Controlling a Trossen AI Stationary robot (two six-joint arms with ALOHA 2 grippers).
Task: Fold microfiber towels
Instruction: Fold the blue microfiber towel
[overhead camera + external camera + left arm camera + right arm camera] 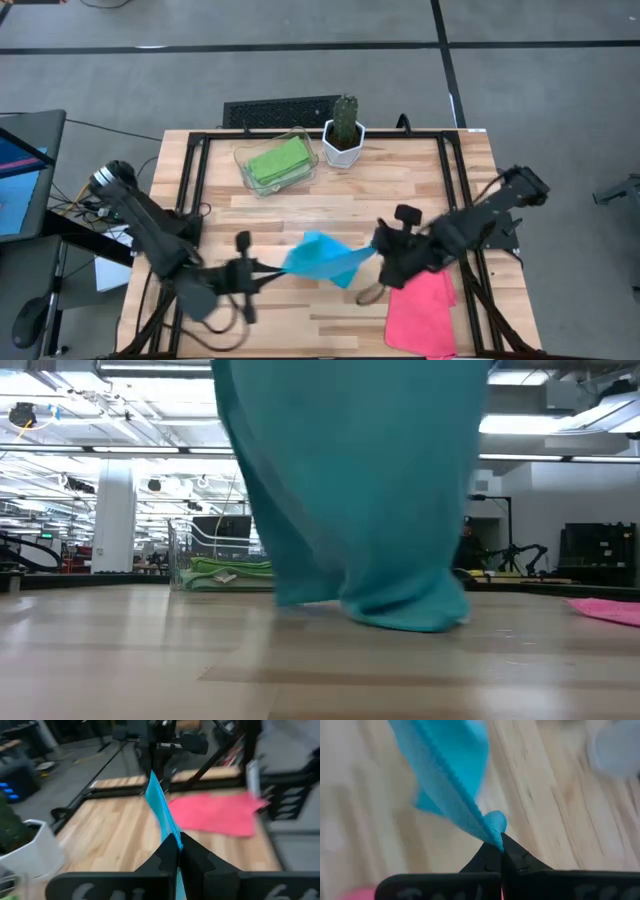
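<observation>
- So the blue towel (322, 257) is up off the table (330, 200), strung between both grippers over the middle of the front half. In the low view its belly hangs down and just about brushes the wood.
- Left gripper (262, 270) is clamped tight on the towel's left end; you can see the edge pinched right at the fingertips in the left wrist view.
- Right gripper (376, 250) is pinched shut on the opposite end, with a little nub of cloth bunched at the tips in its own wrist view.
- Looks like the lift-and-spread step to me: the cloth is held by two ends but isn't laid flat or folded yet.
- Next move probably needs the two arms to stay level and lower the towel flat onto open wood without dragging it onto the pink towel (422, 311) by the front right corner.
- Both arms reach in high from the sides, wrists pointed toward each other.
- Green towels (279, 160) sit in the clear tray (243, 163) at the back, beside the potted cactus (344, 128).
</observation>
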